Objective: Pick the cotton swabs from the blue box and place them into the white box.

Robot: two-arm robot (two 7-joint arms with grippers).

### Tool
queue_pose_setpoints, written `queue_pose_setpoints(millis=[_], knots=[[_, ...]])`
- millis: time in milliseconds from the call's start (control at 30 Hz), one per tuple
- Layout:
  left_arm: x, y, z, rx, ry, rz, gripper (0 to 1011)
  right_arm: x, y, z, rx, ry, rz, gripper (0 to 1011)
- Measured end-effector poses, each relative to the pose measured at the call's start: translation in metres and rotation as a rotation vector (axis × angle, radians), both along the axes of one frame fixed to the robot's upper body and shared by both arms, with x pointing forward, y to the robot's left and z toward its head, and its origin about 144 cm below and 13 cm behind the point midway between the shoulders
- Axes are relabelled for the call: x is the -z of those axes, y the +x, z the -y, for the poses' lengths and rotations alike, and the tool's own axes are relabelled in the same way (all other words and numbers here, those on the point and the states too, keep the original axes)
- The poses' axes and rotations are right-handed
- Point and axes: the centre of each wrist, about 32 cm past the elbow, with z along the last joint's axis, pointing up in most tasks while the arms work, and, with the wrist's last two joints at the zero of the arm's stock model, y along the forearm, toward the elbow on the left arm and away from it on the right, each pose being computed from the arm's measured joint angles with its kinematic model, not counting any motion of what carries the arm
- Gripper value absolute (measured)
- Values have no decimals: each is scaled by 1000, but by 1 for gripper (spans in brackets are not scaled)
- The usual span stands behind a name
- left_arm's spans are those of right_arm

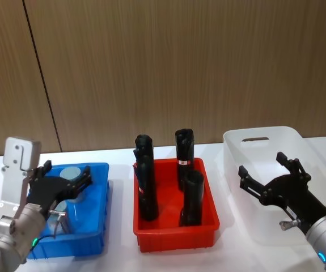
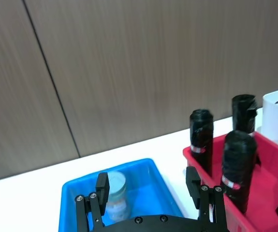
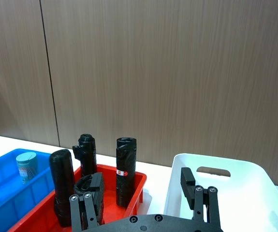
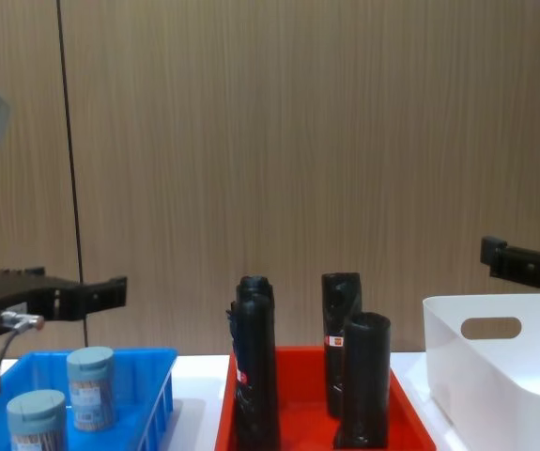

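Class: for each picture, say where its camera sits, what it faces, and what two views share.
Head: high, looking down on blue box, red bin, white box; left claw and right claw open.
Chest: low, looking level across the bins; a claw at each edge.
Left wrist: behind the left claw, facing the cotton swabs.
Right wrist: behind the right claw, facing the white box.
Shared: both wrist views hold the black rolls.

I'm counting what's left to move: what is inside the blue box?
Two jars of cotton swabs stand upright in the blue box. The open left gripper above covers part of its floor, so more could hide there. The open right gripper is over the white box.
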Motion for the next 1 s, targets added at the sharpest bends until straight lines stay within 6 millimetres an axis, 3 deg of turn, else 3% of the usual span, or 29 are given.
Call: queue_pose_setpoints(millis=[1000], knots=[[5,6,-21,-114,-50,-247,1004,0,0,0,0,0,0,1002]])
